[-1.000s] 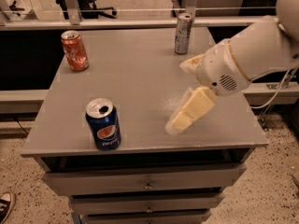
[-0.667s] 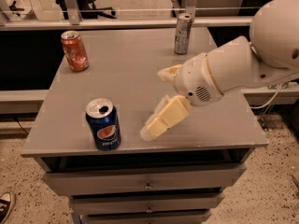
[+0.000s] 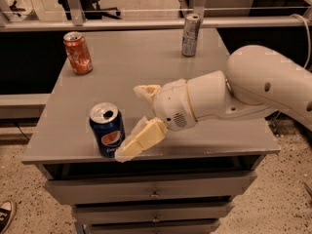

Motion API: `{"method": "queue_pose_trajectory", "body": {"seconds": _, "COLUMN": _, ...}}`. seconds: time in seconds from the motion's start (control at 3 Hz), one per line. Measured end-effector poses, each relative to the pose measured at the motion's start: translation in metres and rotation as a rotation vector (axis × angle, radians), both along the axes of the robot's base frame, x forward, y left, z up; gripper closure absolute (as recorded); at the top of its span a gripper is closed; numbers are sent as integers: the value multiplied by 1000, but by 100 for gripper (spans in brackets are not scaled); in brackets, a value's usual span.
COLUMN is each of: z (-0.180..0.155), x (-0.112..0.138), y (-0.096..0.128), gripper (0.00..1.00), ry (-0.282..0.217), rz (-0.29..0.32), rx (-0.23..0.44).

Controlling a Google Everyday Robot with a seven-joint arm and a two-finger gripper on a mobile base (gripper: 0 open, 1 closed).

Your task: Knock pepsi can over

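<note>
The pepsi can (image 3: 107, 130) is dark blue with a red-white-blue logo and an opened silver top. It stands upright near the front left edge of the grey cabinet top (image 3: 146, 57). My gripper (image 3: 129, 122) is open just to the right of the can, low over the top. Its near cream finger (image 3: 141, 140) reaches the can's lower right side and looks to be touching it. The far finger (image 3: 146, 90) sits behind and apart from the can. The white arm (image 3: 253, 89) comes in from the right.
An orange soda can (image 3: 78, 52) stands upright at the back left. A taller slim silver can (image 3: 190, 34) stands at the back right. Drawers (image 3: 153, 191) lie below the front edge. A metal rail (image 3: 146, 22) runs behind. A shoe (image 3: 5, 216) is on the floor at bottom left.
The gripper and arm have moved left and toward the front edge, from the right half of the top to right beside the pepsi can. The can still stands upright.
</note>
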State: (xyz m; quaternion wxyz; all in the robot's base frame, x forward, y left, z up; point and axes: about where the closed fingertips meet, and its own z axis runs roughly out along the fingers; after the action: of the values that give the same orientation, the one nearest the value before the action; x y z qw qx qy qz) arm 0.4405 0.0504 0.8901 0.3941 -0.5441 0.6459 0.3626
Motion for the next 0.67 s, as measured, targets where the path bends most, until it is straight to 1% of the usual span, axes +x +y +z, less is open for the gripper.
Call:
{"method": "queue_pose_trajectory", "body": {"seconds": 0.33, "z": -9, "x": 2, "y": 15, "gripper": 0, "ry": -28, "rz": 2, "rx": 59}}
{"method": "queue_pose_trajectory", "body": {"seconds": 0.67, "z": -14, "x": 16, "y": 22, "gripper": 0, "ry": -59, "rz": -19, "rx": 89}}
